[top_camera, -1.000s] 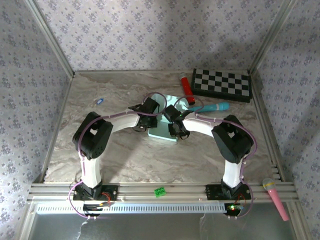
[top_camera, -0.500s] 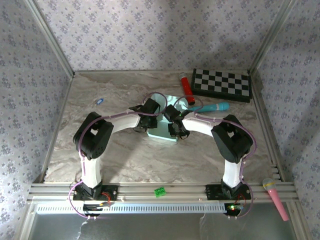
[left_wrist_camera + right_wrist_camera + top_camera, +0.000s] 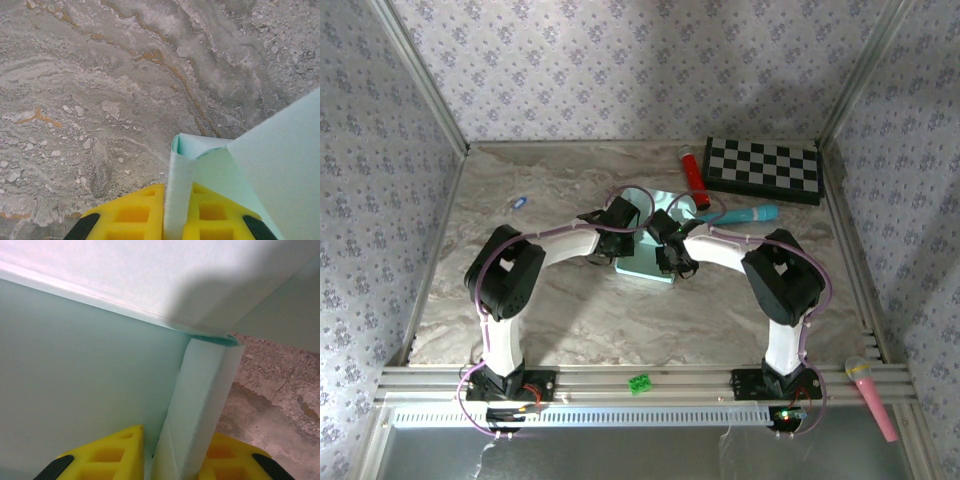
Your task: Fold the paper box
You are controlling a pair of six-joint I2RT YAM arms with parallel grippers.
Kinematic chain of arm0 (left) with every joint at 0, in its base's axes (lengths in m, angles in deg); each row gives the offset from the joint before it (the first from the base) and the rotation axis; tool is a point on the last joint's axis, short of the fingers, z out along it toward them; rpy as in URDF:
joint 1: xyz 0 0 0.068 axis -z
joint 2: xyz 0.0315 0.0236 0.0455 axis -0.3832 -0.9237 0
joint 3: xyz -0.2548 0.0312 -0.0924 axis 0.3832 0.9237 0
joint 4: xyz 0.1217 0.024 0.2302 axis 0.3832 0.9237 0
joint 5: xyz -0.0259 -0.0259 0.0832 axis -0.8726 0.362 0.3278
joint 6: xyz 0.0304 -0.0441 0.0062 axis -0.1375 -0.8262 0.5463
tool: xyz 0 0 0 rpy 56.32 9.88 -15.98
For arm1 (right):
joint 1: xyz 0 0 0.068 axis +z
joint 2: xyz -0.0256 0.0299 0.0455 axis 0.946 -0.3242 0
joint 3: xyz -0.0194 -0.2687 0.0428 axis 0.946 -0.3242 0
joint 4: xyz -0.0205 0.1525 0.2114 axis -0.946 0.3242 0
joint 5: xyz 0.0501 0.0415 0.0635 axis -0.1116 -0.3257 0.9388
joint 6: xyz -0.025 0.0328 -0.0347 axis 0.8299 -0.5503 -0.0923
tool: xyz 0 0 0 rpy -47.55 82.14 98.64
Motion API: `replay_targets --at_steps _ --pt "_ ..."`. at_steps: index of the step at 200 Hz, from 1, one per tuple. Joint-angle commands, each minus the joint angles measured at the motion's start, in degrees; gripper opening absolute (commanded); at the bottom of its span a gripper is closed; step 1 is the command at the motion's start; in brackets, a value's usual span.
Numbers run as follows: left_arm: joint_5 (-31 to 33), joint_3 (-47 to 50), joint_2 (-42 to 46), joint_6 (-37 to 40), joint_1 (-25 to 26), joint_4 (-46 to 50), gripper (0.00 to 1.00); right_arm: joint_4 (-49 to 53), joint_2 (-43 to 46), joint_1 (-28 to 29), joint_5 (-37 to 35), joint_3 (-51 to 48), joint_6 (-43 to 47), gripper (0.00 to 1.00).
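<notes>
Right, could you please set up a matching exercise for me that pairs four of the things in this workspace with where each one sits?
Things:
1. paper box
2. checkerboard
3. red tube
4. pink toy microphone

Places:
A. on the near rail, at its right end
B. middle of the table, pinched by the left pincer and the right pincer
C. far right corner
D. just left of the checkerboard

Pairs: 1-B, 2-C, 3-D, 4-A

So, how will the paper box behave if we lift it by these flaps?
Probably floppy: the paper box is thin card, and its flap in the left gripper curls at the tip. Likely very light, so it may swing. The right gripper pinches a folded flap; hard pulling could crease it.
</notes>
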Motion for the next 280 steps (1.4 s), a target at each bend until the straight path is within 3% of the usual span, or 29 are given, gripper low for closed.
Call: replay_targets --at_steps 1,104,138,162,208,280 --pt "8.0 2.2 -2.2 6.6 0.3 12.7 0.09 5.0 -3.2 0.3 -0.5 -0.8 1.3 0.25" --pt "11.7 1.0 -5.7 6.3 0.5 18.5 0.14 5.4 -3.3 0.3 -0.4 -0.6 1.2 0.25" --pt "14.4 -0.7 -7.1 6.3 1.0 21.7 0.02 5.7 -3.3 0.3 -0.4 -0.5 1.2 0.25" --pt "14.9 -1.3 -7.7 6.3 1.5 22.2 0.00 5.7 -3.4 0.2 -0.5 -0.4 1.1 0.25" --pt "13.7 -1.3 -7.8 6.6 2.0 21.4 0.11 5.7 -3.4 0.2 -0.6 -0.3 1.3 0.25" --pt "14.5 -1.5 -8.6 5.3 1.9 22.4 0.11 5.7 -3.5 0.3 -0.6 -0.4 1.1 0.25"
